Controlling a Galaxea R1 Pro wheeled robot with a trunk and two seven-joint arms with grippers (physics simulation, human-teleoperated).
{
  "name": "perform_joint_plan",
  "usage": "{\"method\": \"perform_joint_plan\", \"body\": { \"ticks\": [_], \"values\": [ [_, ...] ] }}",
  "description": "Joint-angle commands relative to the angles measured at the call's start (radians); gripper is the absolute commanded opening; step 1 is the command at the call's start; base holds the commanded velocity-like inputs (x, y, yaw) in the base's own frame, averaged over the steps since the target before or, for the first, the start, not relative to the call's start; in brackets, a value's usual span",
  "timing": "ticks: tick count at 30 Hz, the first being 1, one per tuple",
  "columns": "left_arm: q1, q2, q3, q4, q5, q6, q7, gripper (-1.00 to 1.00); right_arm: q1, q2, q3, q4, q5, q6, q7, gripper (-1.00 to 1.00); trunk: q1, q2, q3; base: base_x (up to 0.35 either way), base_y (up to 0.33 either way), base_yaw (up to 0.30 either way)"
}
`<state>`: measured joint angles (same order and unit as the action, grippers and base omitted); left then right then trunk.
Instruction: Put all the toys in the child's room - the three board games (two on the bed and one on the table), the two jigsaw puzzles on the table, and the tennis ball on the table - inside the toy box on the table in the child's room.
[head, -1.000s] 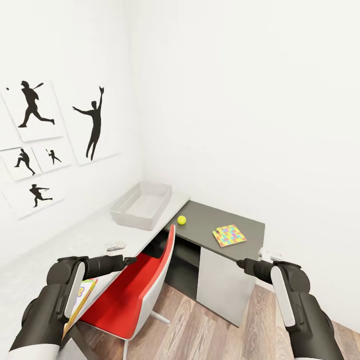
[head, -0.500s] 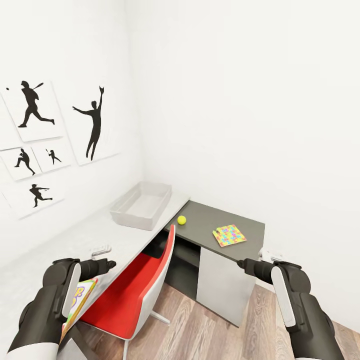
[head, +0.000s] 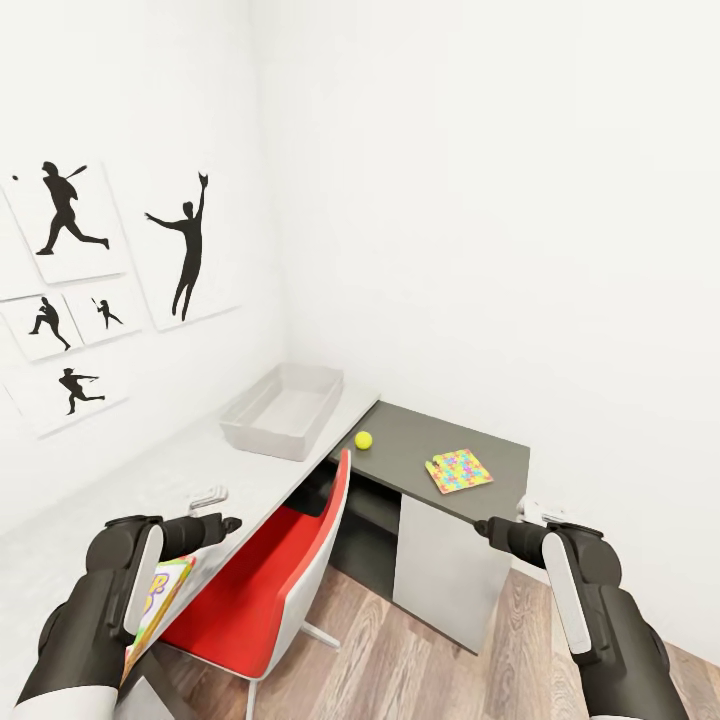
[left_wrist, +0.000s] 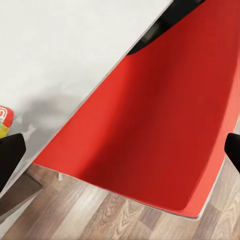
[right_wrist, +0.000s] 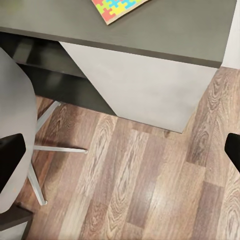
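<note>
The light grey toy box (head: 283, 410) stands open-topped at the far end of the pale table (head: 150, 480). A yellow tennis ball (head: 363, 439) and a colourful jigsaw puzzle (head: 458, 470) (right_wrist: 117, 7) lie on the lower dark grey side unit (head: 420, 440). A cartoon-covered board game (head: 160, 592) (left_wrist: 4, 117) lies at the table's near edge, partly hidden by my left arm. My left gripper (head: 208, 496) (left_wrist: 120, 152) hangs open over the table edge and chair. My right gripper (head: 537, 512) (right_wrist: 120, 155) is open above the floor beside the side unit. Both hold nothing.
A red chair (head: 270, 570) (left_wrist: 160, 115) is tucked against the table between my arms, its back close to the side unit. Wood-plank floor (right_wrist: 150, 180) lies below my right gripper. White walls with black silhouette pictures (head: 70, 210) close off the corner.
My left arm has pulled back toward me from over the table and chair, then edged slightly forward. The right arm and the toys have not moved.
</note>
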<state>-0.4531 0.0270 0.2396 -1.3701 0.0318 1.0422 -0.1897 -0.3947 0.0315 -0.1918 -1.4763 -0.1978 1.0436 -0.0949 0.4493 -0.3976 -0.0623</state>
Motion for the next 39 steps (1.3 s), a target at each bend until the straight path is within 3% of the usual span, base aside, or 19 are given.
{"method": "perform_joint_plan", "body": {
  "ticks": [1,15,32,39],
  "values": [
    [-0.001,0.0,0.0,-0.001,0.003,0.005,-0.001,1.0,-0.001,0.001,-0.001,-0.001,-0.011,0.004,-0.01,1.0,0.001,-0.002,-0.002,0.037,-0.015,0.0],
    [-0.001,-0.001,-0.003,-0.001,0.003,0.005,-0.003,1.0,0.0,0.001,0.001,-0.001,-0.011,0.004,-0.009,1.0,0.001,-0.002,-0.002,0.156,-0.129,0.02],
    [-0.001,-0.001,-0.005,-0.001,0.004,0.005,-0.003,1.0,0.0,0.001,0.002,0.0,-0.011,0.004,-0.009,1.0,0.001,-0.002,-0.002,0.016,-0.012,0.246],
    [-0.001,-0.001,-0.005,-0.001,0.004,0.005,-0.003,1.0,0.0,0.001,0.002,0.0,-0.011,0.004,-0.009,1.0,0.001,-0.002,-0.002,0.118,-0.077,0.09]
  ]
}}
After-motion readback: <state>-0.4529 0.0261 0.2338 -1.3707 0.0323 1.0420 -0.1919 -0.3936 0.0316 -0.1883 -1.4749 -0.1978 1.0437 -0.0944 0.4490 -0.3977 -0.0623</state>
